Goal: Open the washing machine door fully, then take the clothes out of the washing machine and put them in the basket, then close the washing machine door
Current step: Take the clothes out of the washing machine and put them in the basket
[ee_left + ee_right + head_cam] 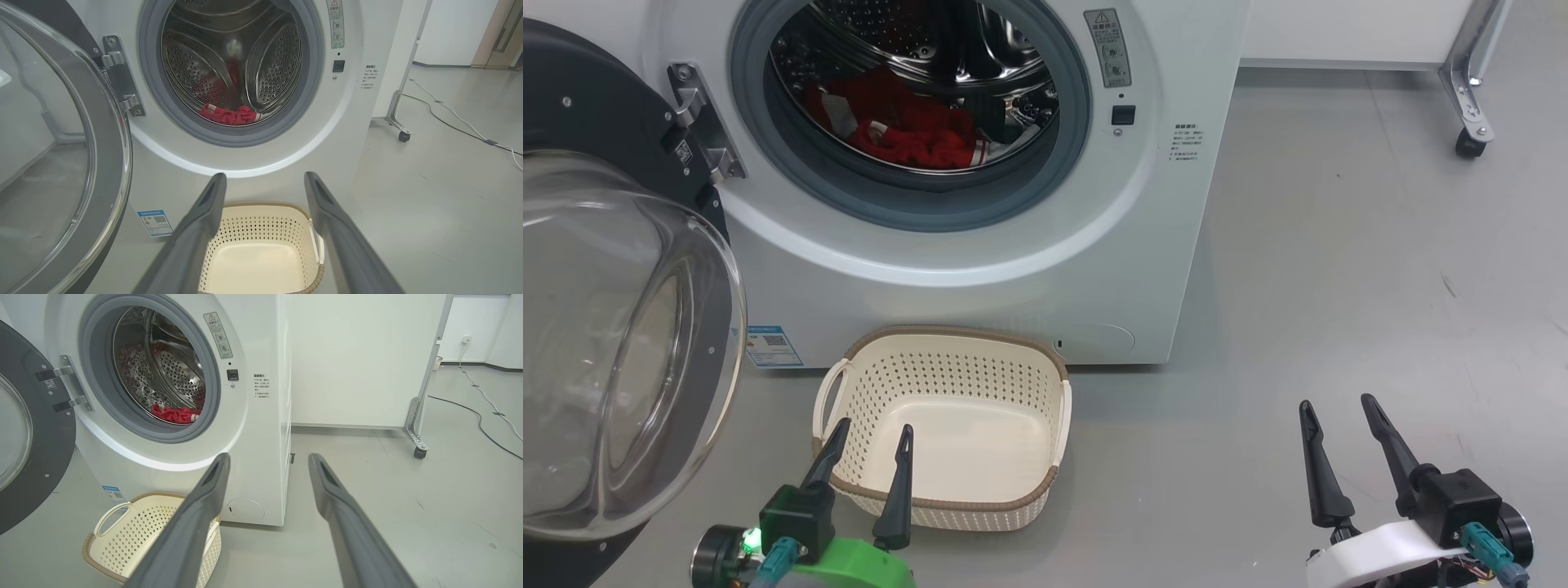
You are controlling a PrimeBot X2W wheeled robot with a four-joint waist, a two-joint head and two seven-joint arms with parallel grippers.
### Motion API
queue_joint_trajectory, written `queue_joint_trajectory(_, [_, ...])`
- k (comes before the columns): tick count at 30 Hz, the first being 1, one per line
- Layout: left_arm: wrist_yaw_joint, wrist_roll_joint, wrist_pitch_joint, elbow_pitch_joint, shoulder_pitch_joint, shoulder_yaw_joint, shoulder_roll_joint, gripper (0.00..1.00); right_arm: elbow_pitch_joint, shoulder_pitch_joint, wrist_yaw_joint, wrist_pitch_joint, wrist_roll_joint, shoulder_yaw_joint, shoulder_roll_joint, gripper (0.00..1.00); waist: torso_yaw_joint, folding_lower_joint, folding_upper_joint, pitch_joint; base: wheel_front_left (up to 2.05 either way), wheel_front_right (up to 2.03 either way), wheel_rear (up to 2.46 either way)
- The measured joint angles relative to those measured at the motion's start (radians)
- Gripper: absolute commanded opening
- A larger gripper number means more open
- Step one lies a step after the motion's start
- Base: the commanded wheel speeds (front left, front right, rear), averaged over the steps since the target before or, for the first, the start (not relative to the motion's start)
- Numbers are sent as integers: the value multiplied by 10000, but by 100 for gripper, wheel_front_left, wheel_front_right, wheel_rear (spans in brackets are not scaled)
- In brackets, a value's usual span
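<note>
- The bright red fabric garment with white stripes [907, 131] lies bunched at the bottom of the steel drum [980, 57], inside the big white front-loading washing machine [1013, 278], well beyond both grippers.
- The large round door with a glossy black ring and bulging clear glass centre [613, 343] stands swung wide on its hinge at the machine's left, baring the grey rubber-ringed mouth.
- The small cream perforated plastic basket with a brown woven-look rim [956, 333] sits on the grey floor [1339, 286] just in front of the machine, below the drum mouth, its bottom bare.
- The left gripper [874, 428] hovers over the basket's near rim, its two dark fingers spread apart and holding nothing; the garment lies up and ahead of it.
- The right gripper [1338, 403] hangs above the floor, well to the basket's right, fingers likewise apart and unladen; the garment lies ahead and to its left.
</note>
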Motion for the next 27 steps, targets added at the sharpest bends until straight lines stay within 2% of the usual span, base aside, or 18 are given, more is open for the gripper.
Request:
queue_joint_trajectory(14, [79, 77, -71, 13, -23, -84, 2, 100, 0, 0, -25, 0, 2, 63, 0, 100, -3, 0, 0, 18, 89, -89, 0])
queue_joint_trajectory(27, [86, 77, -81, 96, -23, -90, 2, 100, 35, 44, -46, 0, 2, 111, 0, 100, 4, 0, 0, -104, 35, -35, 0])
